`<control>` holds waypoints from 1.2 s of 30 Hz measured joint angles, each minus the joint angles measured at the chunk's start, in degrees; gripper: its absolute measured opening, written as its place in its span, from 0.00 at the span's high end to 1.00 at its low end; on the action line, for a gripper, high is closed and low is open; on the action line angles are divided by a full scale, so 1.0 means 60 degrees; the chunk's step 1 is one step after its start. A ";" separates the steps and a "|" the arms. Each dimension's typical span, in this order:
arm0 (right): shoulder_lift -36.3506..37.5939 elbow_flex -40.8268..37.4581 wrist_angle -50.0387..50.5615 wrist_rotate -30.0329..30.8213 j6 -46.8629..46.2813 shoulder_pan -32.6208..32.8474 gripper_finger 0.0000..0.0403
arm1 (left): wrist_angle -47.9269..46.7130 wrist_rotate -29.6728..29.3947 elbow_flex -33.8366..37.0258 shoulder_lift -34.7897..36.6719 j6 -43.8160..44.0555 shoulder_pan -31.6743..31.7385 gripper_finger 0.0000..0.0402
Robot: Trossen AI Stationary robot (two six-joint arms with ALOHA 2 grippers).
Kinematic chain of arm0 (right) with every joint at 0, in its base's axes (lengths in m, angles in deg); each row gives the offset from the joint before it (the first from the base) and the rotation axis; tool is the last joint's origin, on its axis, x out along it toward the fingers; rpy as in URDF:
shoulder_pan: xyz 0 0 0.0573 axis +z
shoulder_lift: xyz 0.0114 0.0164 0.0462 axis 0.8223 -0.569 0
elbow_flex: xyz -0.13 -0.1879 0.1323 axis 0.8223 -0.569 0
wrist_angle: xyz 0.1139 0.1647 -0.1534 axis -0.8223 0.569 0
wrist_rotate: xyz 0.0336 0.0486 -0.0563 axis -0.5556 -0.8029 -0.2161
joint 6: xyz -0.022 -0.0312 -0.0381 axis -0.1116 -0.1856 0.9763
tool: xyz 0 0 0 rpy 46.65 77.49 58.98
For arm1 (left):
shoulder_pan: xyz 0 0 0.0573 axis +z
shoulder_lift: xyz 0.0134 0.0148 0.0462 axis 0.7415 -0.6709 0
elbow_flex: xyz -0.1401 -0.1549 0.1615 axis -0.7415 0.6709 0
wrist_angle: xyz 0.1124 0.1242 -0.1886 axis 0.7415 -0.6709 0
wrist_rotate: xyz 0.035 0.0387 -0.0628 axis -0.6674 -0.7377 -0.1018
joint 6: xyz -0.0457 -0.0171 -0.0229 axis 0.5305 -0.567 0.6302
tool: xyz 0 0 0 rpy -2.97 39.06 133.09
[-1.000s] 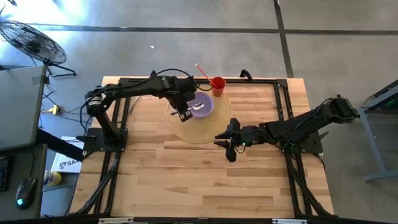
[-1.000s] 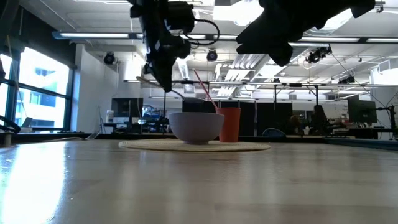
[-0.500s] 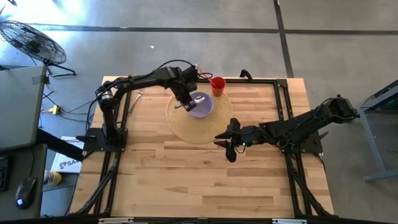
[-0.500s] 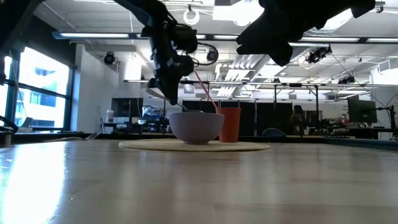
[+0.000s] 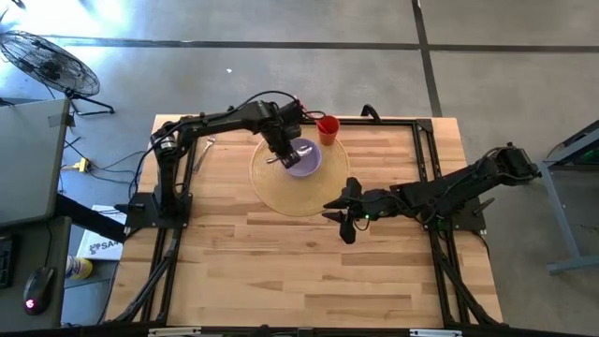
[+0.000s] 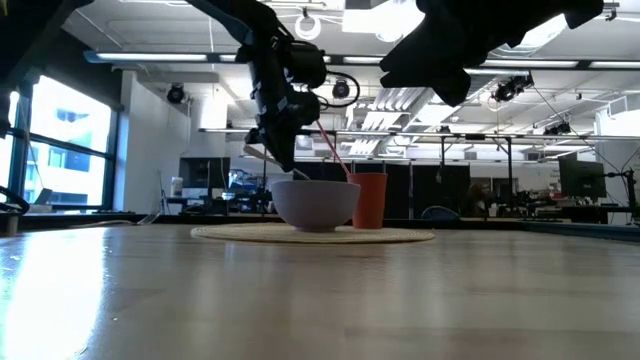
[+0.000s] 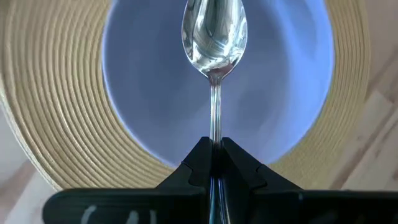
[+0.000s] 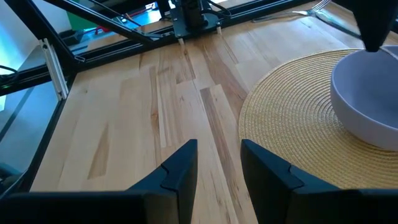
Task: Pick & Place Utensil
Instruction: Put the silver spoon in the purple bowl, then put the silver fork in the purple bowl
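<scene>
The spoon [image 7: 214, 37] was polished metal, mirror-bright, its bowl throwing back clear reflections. The bowl [image 7: 149, 81] beneath it was smooth and pale lavender with a soft satin sheen, of plastic or glazed ware; which could not be determined. The round placemat [image 8: 292, 124] was woven straw-coloured fibre, coarse and ribbed in concentric coils, matt throughout. The desk [image 8: 174, 106] was light butcher-block wood, planks jointed, grain visible, with a low sealed lustre. The cup [image 5: 328, 129] at the far edge of the placemat appeared to be red plastic, smooth. The left claw [image 7: 212, 163] was black moulded plastic, matt. The desk frame [image 8: 124, 37] was black metal rail, dull.
</scene>
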 joint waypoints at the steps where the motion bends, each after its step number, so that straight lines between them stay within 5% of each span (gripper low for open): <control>1: 0.0000 0.0000 0.0000 0.0000 -0.0002 -0.0006 0.71 | 0.0151 -0.0148 -0.0003 -0.0036 0.0010 -0.0004 0.96; 18: 0.0000 0.0000 0.0038 -0.0062 -0.0004 -0.0004 0.71 | 0.0480 0.0223 0.0007 -0.0965 -0.0351 -0.0007 0.96; 36: 0.0000 0.0000 0.0061 -0.0072 -0.0003 -0.0004 0.71 | -0.0162 0.0440 -0.0836 -0.0907 -0.0577 -0.0007 0.77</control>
